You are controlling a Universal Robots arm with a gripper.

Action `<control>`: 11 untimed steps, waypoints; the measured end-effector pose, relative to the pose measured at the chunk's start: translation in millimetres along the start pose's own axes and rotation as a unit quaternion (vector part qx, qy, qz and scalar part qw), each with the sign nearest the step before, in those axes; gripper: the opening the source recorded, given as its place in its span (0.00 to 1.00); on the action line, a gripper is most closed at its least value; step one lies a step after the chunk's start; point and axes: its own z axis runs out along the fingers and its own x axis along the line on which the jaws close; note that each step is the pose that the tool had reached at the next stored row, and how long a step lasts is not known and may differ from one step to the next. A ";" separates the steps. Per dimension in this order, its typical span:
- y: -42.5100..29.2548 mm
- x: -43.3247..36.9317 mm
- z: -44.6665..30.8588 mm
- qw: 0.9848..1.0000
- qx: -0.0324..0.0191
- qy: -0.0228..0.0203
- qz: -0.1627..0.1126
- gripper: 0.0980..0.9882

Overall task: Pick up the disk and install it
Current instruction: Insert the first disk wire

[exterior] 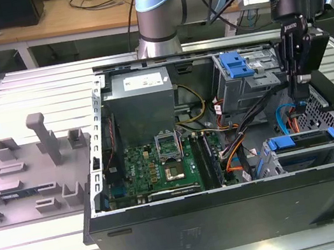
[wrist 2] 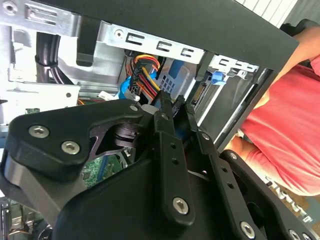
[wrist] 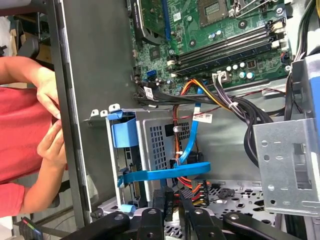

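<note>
Gripper [wrist 2: 176,111], nearest in both wrist views: black fingers [wrist 2: 167,150] stand narrow, a small gap between the tips, nothing held between them.

Disk [exterior: 304,147]: sits in the drive cage [exterior: 272,168] at the front corner of the open computer case [exterior: 235,216], on the exterior view's right. Its blue carrier frame faces up. In the exterior view the gripper hangs above and just beyond the disk, apart from it, over the cables.

Blue data cable [wrist: 192,142] runs down the perforated cage wall. Orange, yellow and black power leads [wrist: 200,92] cross between cage and motherboard [exterior: 167,160].

Blue latch [exterior: 236,64] sits on the upper bay, near the arm. Grey power-supply box [exterior: 140,104] stands beyond the motherboard.

Grey fixture plate [exterior: 32,168] lies on the table beside the case, on the exterior view's left.

A person's hands [wrist: 50,120], red sleeve above them, are at the case's outer edge in the first wrist view
</note>
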 end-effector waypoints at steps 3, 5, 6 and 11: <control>0.4 -2.1 -0.1 1.000 0.000 0.002 0.000 0.18; 0.4 -2.5 0.5 1.000 0.000 0.003 0.000 0.18; 0.4 -2.8 0.9 1.000 0.000 0.003 0.000 0.17; 0.5 -3.4 1.7 1.000 0.000 0.003 0.000 0.08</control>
